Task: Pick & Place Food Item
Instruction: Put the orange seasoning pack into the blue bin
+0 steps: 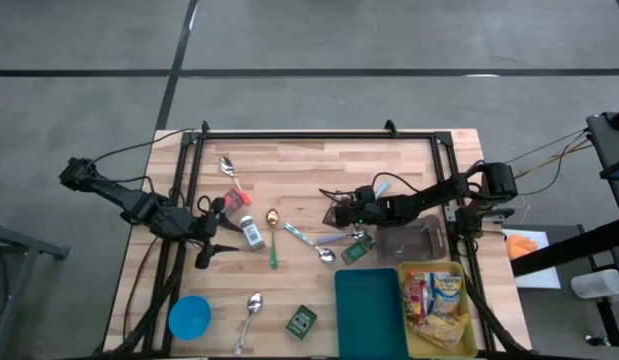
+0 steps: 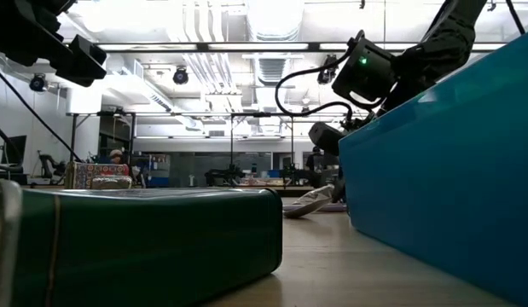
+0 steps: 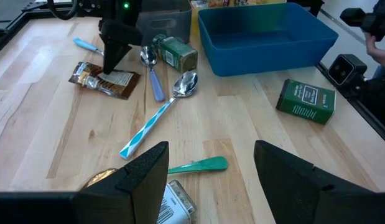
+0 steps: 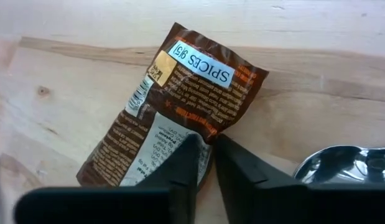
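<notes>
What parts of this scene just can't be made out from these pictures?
- Spice packet: right wrist view, its lower end hidden behind the right hand.
- Low view: the green tin and blue bin block most of the table.
- Yellow bin's contents: high view, labels too small.

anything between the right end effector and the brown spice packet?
Nothing visible. The right end effector is already down on the brown spice packet, its fingers pinched on the packet's edge. The nearest spoon lies off to one side, clear of the grip.
</notes>
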You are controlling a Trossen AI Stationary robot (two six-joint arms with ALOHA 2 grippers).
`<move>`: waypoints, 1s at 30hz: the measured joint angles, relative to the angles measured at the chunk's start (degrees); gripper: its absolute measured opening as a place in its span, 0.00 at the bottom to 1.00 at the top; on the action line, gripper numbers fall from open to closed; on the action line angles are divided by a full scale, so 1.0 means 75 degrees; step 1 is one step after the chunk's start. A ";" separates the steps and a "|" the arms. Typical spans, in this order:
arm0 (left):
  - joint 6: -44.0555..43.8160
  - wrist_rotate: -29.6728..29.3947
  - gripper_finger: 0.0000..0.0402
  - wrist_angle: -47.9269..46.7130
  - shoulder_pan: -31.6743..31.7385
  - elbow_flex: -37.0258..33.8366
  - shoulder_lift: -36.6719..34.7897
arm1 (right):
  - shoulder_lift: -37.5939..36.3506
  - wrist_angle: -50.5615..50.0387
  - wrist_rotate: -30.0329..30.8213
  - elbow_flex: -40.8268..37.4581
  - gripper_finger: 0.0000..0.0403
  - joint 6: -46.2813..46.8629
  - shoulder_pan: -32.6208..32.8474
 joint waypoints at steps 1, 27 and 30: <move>0.0000 -0.0001 0.60 0.0000 0.0000 0.0002 0.0000 | 0.0000 0.0000 0.0010 0.0000 0.09 0.0001 0.0000; -0.0001 -0.0001 0.60 0.0002 0.0001 0.0002 0.0000 | -0.0460 -0.0053 0.0643 0.0000 0.03 -0.0652 0.0170; 0.0000 -0.0001 0.60 0.0003 0.0001 0.0002 -0.0003 | -0.0765 -0.0058 0.0726 0.0000 0.03 -0.0864 0.0281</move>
